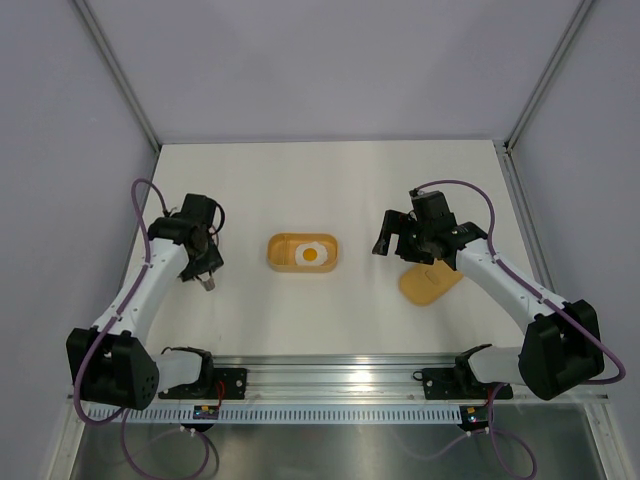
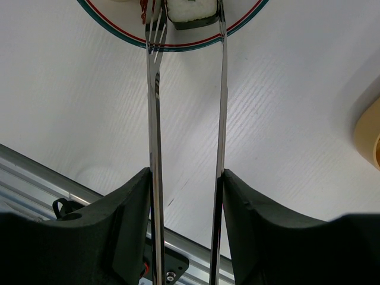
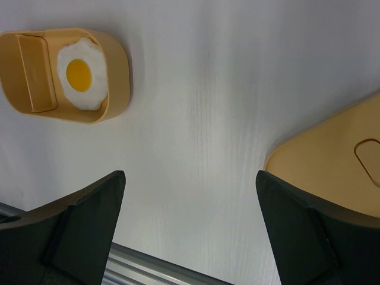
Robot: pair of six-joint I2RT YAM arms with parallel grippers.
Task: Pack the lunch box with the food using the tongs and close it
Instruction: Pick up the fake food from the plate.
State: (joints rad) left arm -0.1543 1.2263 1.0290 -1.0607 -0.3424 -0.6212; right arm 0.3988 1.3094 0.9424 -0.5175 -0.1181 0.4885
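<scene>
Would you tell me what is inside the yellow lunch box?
One fried egg lies in the lunch box, in its larger section; the narrow section beside it looks bare. Anything beneath the egg is covered.

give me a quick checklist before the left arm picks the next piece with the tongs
1. tongs seated between the left gripper fingers: ok
2. tong tips either side of the white food piece on the plate: ok
3. tips low enough to pinch it: cannot tell
4. lunch box open, with room left beside the fried egg: ok
5. lid off and lying apart from the box: ok
6. right gripper open, empty, not over the box: ok
</scene>
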